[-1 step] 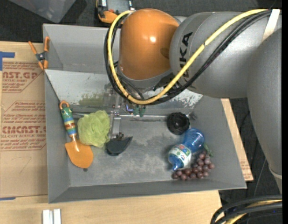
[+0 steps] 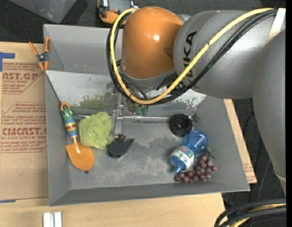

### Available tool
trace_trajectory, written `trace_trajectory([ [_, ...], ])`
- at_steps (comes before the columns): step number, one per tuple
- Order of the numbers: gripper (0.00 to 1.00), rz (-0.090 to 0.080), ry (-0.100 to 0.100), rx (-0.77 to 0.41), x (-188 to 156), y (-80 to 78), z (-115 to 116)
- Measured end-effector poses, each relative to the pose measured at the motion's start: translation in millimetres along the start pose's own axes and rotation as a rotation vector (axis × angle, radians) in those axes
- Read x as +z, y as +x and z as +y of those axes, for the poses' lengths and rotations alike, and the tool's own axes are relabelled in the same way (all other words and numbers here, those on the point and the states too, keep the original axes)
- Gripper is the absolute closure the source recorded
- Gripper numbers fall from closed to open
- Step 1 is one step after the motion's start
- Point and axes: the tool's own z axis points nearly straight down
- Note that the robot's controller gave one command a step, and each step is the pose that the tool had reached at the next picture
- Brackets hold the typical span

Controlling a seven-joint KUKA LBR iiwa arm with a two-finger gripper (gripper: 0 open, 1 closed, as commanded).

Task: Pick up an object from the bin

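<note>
The fingers (image 2: 119, 132) hang below the orange wrist cover (image 2: 150, 39), and I cannot tell whether they are open or closed. Their tips stand just above a small dark lump (image 2: 119, 147) on the bin (image 2: 136, 178) floor, left of the middle. A green cloth (image 2: 95, 129) lies just beside them, and a ladle (image 2: 180, 125) lays its thin handle across close by. My worry is snagging the cloth or knocking that handle. The lump also sits low, so it may slip out. The orange scoop (image 2: 81, 156), bottle (image 2: 188, 150) and grapes (image 2: 198, 169) lie well apart.
</note>
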Motion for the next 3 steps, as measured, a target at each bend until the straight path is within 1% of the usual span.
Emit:
trace_trajectory([
  [1, 0.00, -0.012, -0.003, -0.147, 145.4, 12.5, 2.2],
  [2, 0.00, -0.019, -0.006, -0.094, 77.9, 20.9, 8.6],
  [3, 0.00, -0.023, -0.011, -0.029, 139.3, 42.7, 32.7],
])
